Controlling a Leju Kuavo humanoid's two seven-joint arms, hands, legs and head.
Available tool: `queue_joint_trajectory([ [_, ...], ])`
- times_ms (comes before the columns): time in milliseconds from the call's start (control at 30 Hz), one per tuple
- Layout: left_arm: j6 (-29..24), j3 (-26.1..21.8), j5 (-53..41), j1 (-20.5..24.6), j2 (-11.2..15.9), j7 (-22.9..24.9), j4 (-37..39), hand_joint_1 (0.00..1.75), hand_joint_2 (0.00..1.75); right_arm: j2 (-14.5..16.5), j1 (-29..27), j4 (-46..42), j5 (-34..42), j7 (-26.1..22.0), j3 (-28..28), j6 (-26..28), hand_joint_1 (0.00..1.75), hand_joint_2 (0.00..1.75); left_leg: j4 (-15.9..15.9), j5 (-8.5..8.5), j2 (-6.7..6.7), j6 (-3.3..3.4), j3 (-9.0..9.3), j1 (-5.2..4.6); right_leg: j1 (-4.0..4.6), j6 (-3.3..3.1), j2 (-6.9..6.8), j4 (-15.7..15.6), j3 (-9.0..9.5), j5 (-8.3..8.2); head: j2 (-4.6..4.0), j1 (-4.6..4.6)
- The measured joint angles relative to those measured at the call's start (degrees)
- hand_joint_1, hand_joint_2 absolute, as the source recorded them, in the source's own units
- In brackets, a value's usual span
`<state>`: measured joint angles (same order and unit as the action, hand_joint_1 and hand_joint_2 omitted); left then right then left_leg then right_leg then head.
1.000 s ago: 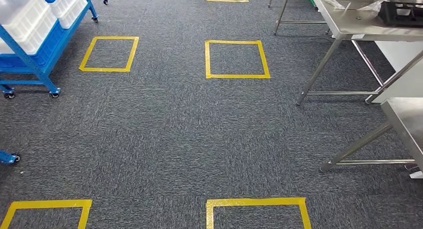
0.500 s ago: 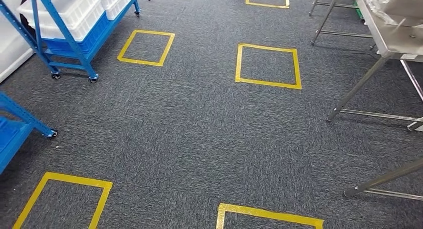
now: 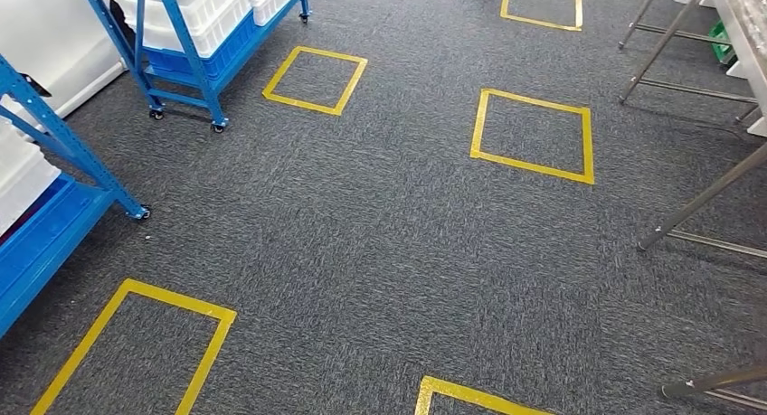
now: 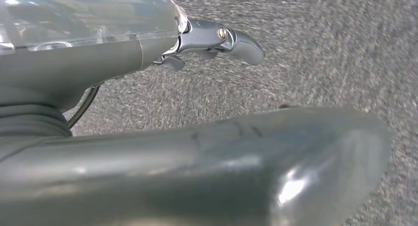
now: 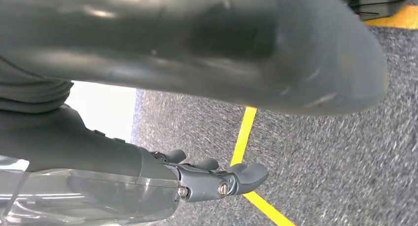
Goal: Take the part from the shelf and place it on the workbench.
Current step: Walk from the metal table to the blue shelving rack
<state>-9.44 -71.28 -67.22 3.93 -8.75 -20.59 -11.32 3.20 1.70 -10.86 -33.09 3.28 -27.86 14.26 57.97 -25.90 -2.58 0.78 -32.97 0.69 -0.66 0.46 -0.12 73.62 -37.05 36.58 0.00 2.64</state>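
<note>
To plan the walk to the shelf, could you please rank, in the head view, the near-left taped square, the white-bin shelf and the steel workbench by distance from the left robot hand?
The left robot hand hangs over carpet, apparently below the head view's lower left.
1. Taped square, lower left.
2. White-bin shelf, upper left.
3. Steel workbench, far upper right.
</note>
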Motion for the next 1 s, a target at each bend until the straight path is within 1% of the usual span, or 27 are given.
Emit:
queue_joint_trajectory([
  [33,0.0,0.0,0.0,0.0,0.0,0.1,0.0,0.00,0.00,0.0,0.0,0.0,0.0,0.0,0.0,0.0,0.00,0.00,0.0,0.02,-0.71,0.00,0.06,-0.07,0.09,-0.35,0.34,-2.6,1.09,-2.08,0.00,0.00],
  [67,0.0,0.0,0.0,0.0,0.0,0.1,0.0,0.00,0.00,0.0,-0.1,0.0,0.0,0.0,0.0,0.0,0.00,0.00,0.0,0.05,-1.38,-0.03,0.12,-0.08,0.20,-0.74,1.25,-6.8,2.90,-4.48,0.00,0.00],
  [133,0.1,0.0,-0.1,0.1,0.0,0.2,0.0,0.00,0.00,0.0,-0.1,0.0,0.0,0.0,0.0,0.0,0.00,0.00,0.1,0.18,-2.54,-0.33,0.01,-0.11,0.43,-1.24,3.80,-13.7,5.88,-7.34,0.00,0.00],
  [167,0.1,0.0,-0.1,0.1,0.0,0.2,0.0,0.00,0.00,0.0,-0.1,0.0,-0.1,0.0,0.0,0.0,0.00,0.00,0.1,0.29,-3.04,-0.60,-0.13,-0.04,0.55,-1.33,4.57,-15.2,6.49,-7.72,0.00,0.00],
  [200,0.1,0.0,-0.1,0.1,0.0,0.2,0.0,0.00,0.00,0.0,0.0,0.0,-0.1,0.0,-0.1,0.0,0.00,0.00,0.0,0.44,-3.55,-0.95,-0.27,0.04,0.67,-1.36,4.66,-15.5,6.58,-7.64,0.00,0.00],
  [233,0.2,0.0,-0.1,0.0,0.1,0.2,0.0,0.00,0.00,0.0,0.1,0.0,-0.2,-0.1,-0.1,0.0,0.00,0.00,-0.2,0.63,-4.09,-1.34,-0.42,0.13,0.69,-1.48,3.97,-15.8,6.62,-7.84,0.00,0.00],
  [267,0.2,0.0,-0.1,-0.1,0.1,0.2,0.0,0.00,0.00,0.1,0.2,0.0,-0.3,-0.1,-0.1,-0.1,0.00,0.00,-0.1,0.58,-3.92,-1.62,-0.57,0.13,0.61,-1.67,3.25,-16.2,6.77,-8.09,0.00,0.00],
  [300,0.2,0.0,-0.1,-0.2,0.1,0.2,0.0,0.00,0.00,0.1,0.2,0.0,-0.3,-0.2,-0.1,-0.1,0.00,0.00,0.6,-0.02,-2.97,-1.84,-0.94,0.01,0.50,-1.97,2.54,-16.6,6.92,-8.36,0.00,0.01],
  [333,0.2,0.0,-0.1,-0.2,0.2,0.2,0.0,0.00,0.00,0.2,0.1,0.0,-0.4,-0.2,-0.1,-0.2,0.00,0.00,2.3,-1.31,-1.60,-2.02,-1.74,-0.14,0.41,-2.26,1.70,-17.1,7.03,-8.63,0.00,0.02],
  [367,0.2,0.0,-0.1,-0.1,0.2,0.2,0.0,0.00,0.00,0.2,-0.1,0.0,-0.5,-0.3,-0.1,-0.2,0.00,0.00,5.4,-3.31,0.05,-2.13,-3.00,-0.20,0.44,-2.46,0.87,-17.3,7.07,-8.76,0.00,0.03],
  [400,0.2,0.0,0.0,-0.1,0.2,0.2,0.0,0.00,0.00,0.2,-0.2,0.0,-0.6,-0.3,-0.1,-0.2,0.00,0.00,9.3,-5.56,1.15,-2.32,-4.66,-0.23,0.56,-2.63,0.07,-17.4,7.01,-8.77,0.00,0.03],
  [433,0.3,0.0,0.0,-0.1,0.2,0.2,0.0,0.00,0.00,0.2,-0.3,0.0,-0.7,-0.3,-0.1,-0.2,0.00,0.00,13.1,-7.30,1.65,-2.53,-6.17,-0.17,0.68,-2.68,-0.79,-17.3,6.93,-8.76,0.00,0.03],
  [467,0.3,0.0,0.0,-0.1,0.2,0.2,0.0,0.00,0.00,0.2,-0.4,0.0,-0.7,-0.4,-0.1,-0.3,0.00,0.00,15.5,-8.15,1.90,-2.69,-7.03,-0.11,0.76,-2.71,-1.57,-17.3,6.86,-8.73,0.00,0.03],
  [500,0.3,0.0,0.0,-0.2,0.3,0.2,0.0,0.00,0.00,0.3,-0.4,0.0,-0.8,-0.4,-0.2,-0.3,0.00,0.00,15.7,-7.80,2.08,-2.81,-6.72,-0.07,0.81,-2.72,-2.30,-17.2,6.82,-8.69,0.00,0.03],
  [533,0.3,0.0,0.0,-0.2,0.3,0.3,0.0,0.00,0.00,0.3,-0.3,0.0,-0.8,-0.4,-0.2,-0.4,0.00,0.00,13.4,-6.42,2.35,-2.85,-5.19,-0.05,0.83,-2.68,-2.94,-17.1,6.82,-8.62,0.00,0.03],
  [567,0.3,0.0,0.0,-0.3,0.4,0.3,0.0,0.00,0.00,0.4,-0.2,0.0,-0.8,-0.4,-0.2,-0.5,0.00,0.00,9.3,-4.56,3.04,-2.76,-2.73,-0.07,0.86,-2.60,-3.54,-16.9,6.88,-8.52,0.00,0.02],
  [633,0.3,0.0,-0.1,-0.1,0.5,0.3,0.0,0.00,0.00,0.5,-0.2,0.0,-0.8,-0.4,-0.2,-0.6,0.00,0.00,1.5,-2.09,4.98,-2.12,1.56,-0.41,1.10,-2.23,-4.58,-16.6,6.96,-8.23,0.00,0.02],
  [667,0.3,0.0,-0.1,-0.1,0.6,0.3,0.0,0.00,0.00,0.5,-0.1,0.0,-0.8,-0.4,-0.2,-0.6,0.00,0.00,-0.5,-1.64,5.58,-1.73,2.54,-0.57,1.22,-2.01,-5.01,-16.4,6.98,-8.12,0.00,0.02],
  [700,0.3,0.0,-0.1,-0.1,0.6,0.3,0.0,0.00,0.00,0.5,-0.1,0.0,-0.8,-0.4,-0.2,-0.6,0.00,0.00,-1.1,-1.64,5.59,-1.36,2.68,-0.73,1.28,-1.78,-5.41,-16.4,7.01,-8.07,0.00,0.02],
  [733,0.3,0.0,-0.1,-0.2,0.6,0.3,0.0,0.00,0.00,0.5,0.1,0.0,-0.8,-0.4,-0.2,-0.6,0.00,0.00,-1.1,-1.44,5.00,-1.04,2.55,-0.73,1.26,-1.57,-5.80,-16.4,7.08,-8.10,0.00,0.02],
  [767,0.3,0.0,-0.1,-0.3,0.6,0.3,0.0,0.00,0.00,0.6,0.2,0.0,-0.8,-0.4,-0.2,-0.6,0.00,0.00,-1.3,-1.22,4.59,-0.74,2.59,-0.59,1.16,-1.23,-5.70,-16.2,7.10,-7.95,0.00,0.02],
  [800,0.3,0.0,-0.1,-0.3,0.6,0.3,0.0,0.00,0.00,0.6,0.3,0.0,-0.8,-0.4,-0.3,-0.6,0.00,0.00,-1.6,-0.96,4.13,-0.42,2.66,-0.45,1.04,-0.88,-4.80,-15.6,6.91,-7.36,0.00,0.03],
  [833,0.3,0.0,-0.1,-0.3,0.7,0.3,0.0,0.00,0.00,0.6,0.3,0.0,-0.8,-0.4,-0.3,-0.6,0.00,0.00,-1.8,-0.68,3.69,-0.10,2.69,-0.29,0.90,-0.56,-3.49,-14.1,6.26,-6.14,0.00,0.03],
  [900,0.4,0.0,-0.1,-0.1,0.7,0.3,0.0,0.00,0.00,0.6,0.1,0.0,-0.8,-0.4,-0.3,-0.6,0.00,0.00,-2.0,-0.30,2.73,0.26,2.52,-0.15,0.51,-0.11,-0.78,-7.4,3.26,-2.20,0.00,0.03],
  [933,0.5,0.0,-0.1,-0.1,0.7,0.4,0.0,0.00,0.00,0.6,0.0,0.0,-0.8,-0.4,-0.3,-0.6,0.00,0.00,-2.0,-0.20,2.17,0.29,2.36,-0.15,0.34,0.02,-0.31,-3.5,1.43,-0.48,0.00,0.02],
  [967,0.6,0.0,-0.2,0.0,0.7,0.4,0.0,0.00,0.00,0.6,-0.1,0.0,-0.8,-0.4,-0.4,-0.6,0.00,0.00,-1.9,-0.13,1.56,0.26,2.26,-0.15,0.16,0.15,-0.16,-0.6,0.09,0.31,0.00,0.02],
  [1000,0.7,0.0,-0.2,-0.1,0.7,0.4,0.0,0.00,0.00,0.6,-0.1,0.0,-0.8,-0.5,-0.4,-0.7,0.00,0.00,-1.8,-0.09,0.90,0.19,2.20,-0.12,-0.02,0.25,-0.11,0.3,-0.33,-0.07,0.00,0.02],
])
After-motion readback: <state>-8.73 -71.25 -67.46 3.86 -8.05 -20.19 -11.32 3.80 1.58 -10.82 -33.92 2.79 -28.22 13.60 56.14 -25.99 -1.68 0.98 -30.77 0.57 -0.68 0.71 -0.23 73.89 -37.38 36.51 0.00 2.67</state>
